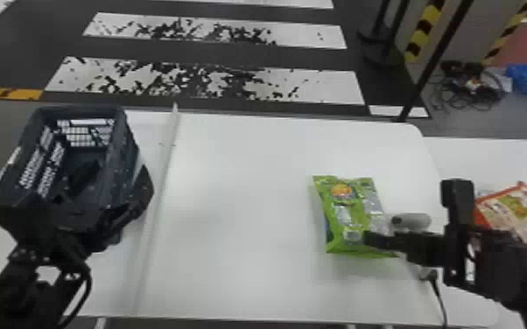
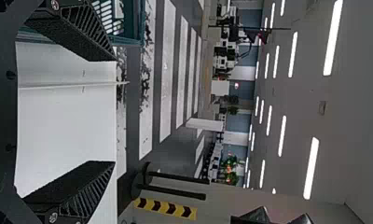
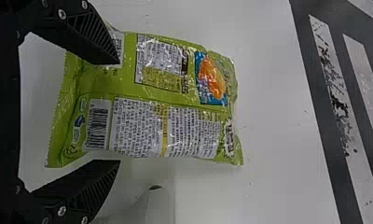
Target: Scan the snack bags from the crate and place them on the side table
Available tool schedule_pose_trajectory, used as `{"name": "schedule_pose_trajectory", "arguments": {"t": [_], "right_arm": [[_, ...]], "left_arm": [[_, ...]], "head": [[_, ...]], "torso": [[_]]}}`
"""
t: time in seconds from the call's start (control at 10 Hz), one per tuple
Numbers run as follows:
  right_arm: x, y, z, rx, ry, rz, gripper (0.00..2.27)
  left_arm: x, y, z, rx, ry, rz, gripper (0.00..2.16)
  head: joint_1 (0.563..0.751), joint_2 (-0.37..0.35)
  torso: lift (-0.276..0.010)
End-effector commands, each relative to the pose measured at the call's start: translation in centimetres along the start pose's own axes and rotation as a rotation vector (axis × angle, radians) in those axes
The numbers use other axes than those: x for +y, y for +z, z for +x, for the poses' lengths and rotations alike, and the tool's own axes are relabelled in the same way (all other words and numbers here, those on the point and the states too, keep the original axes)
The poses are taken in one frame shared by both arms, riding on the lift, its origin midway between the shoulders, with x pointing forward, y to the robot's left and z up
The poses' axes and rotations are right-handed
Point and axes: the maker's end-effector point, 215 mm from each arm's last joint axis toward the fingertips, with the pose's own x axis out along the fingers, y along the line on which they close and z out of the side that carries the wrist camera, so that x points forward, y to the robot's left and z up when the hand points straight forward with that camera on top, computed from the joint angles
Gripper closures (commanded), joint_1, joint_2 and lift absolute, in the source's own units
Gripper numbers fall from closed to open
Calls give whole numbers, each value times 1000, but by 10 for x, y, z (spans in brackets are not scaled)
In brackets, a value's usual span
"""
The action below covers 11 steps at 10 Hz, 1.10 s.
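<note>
The dark crate (image 1: 120, 153) stands at the table's left; my left gripper (image 1: 114, 188) is over its right side. In the left wrist view the left gripper (image 2: 107, 112) is open, nothing between its fingers, the crate (image 2: 131, 39) behind one finger. A green snack bag (image 1: 350, 214) lies on the table, barcode side up, with my right gripper (image 1: 383, 241) at its near right end. In the right wrist view the right gripper (image 3: 119, 112) stands open above the bag (image 3: 175, 95). Beside the bag is a white scanner (image 1: 410, 221), also at the right wrist view's edge (image 3: 160, 205).
An orange-and-white snack bag (image 1: 514, 212) lies on the side table (image 1: 459, 162), partly behind the right arm. A raised white strip (image 1: 159, 188) crosses the main table (image 1: 240, 175) right of the crate. A black cable (image 1: 440, 297) hangs near the scanner. Posts stand beyond the table.
</note>
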Motion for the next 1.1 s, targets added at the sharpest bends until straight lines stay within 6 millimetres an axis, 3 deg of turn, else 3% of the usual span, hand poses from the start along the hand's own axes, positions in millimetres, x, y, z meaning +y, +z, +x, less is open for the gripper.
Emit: {"name": "schedule_pose_trajectory", "arguments": {"t": [0.0, 0.1, 0.2, 0.7, 1.0], "right_arm": [[-5, -3, 7, 18, 20, 14, 461], [-1, -4, 7, 20, 47, 17, 1490], [-3, -7, 5, 30, 45, 28, 2260], [2, -2, -4, 9, 115, 67, 2263], [7, 25, -35, -83, 184, 143, 2260]], "left_arm": [[0, -1, 0, 1, 0, 0, 83], [0, -1, 0, 2, 1, 0, 83], [0, -1, 0, 0, 1, -2, 83], [0, -2, 0, 2, 1, -2, 83], [2, 0, 0, -1, 4, -1, 83]], "head": [[695, -56], [695, -55], [695, -52], [695, -53], [695, -55]], "torso": [[-50], [-50], [-50], [-50], [-50]]}}
